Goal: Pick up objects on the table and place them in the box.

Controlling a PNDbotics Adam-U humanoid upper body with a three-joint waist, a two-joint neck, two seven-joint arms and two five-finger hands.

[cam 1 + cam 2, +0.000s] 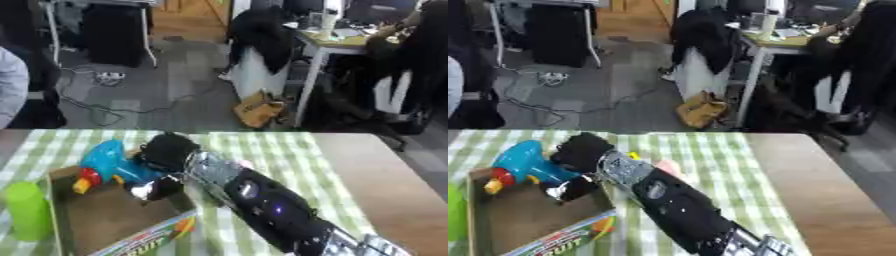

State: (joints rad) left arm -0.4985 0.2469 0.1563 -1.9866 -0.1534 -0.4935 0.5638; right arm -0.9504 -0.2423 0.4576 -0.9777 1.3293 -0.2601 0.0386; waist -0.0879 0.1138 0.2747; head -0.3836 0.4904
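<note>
Bench [385, 195]: wooden top, its left part covered by a green-and-white checked cloth [280, 155]. Box [105, 220]: open cardboard carton at the near left, brown floor bare, printed coloured flap along its near right edge. Toy [114, 167]: blue plastic body with a red and yellow end, lying across the far rim of the box, partly over the opening and partly over the cloth; whether it rests on the rim or hangs from the hand cannot be told. Right hand [168, 150]: black, reaching from the lower right across the cloth to the far right corner of the box, set against the toy's right end; fingers appear curled there, but whether they grip the toy cannot be told, as the hand's own bulk hides the contact. The hand's thumb, dark with a shiny tip, shows at the toy's near side, above the box. Green cylinder [26, 210]: upright, just outside the box's left wall. A small pinkish thing [667, 167] shows on the cloth behind the forearm; nothing more can be said of it. Left hand: not in view. Risks, as judged: the toy, straddling the rim, may tip outward onto the cloth if released here instead of further over the opening; the forearm, passing low over the box's right wall, may push or drag the carton and knock the green cylinder; the pinkish thing may be swept along by the arm.
</note>
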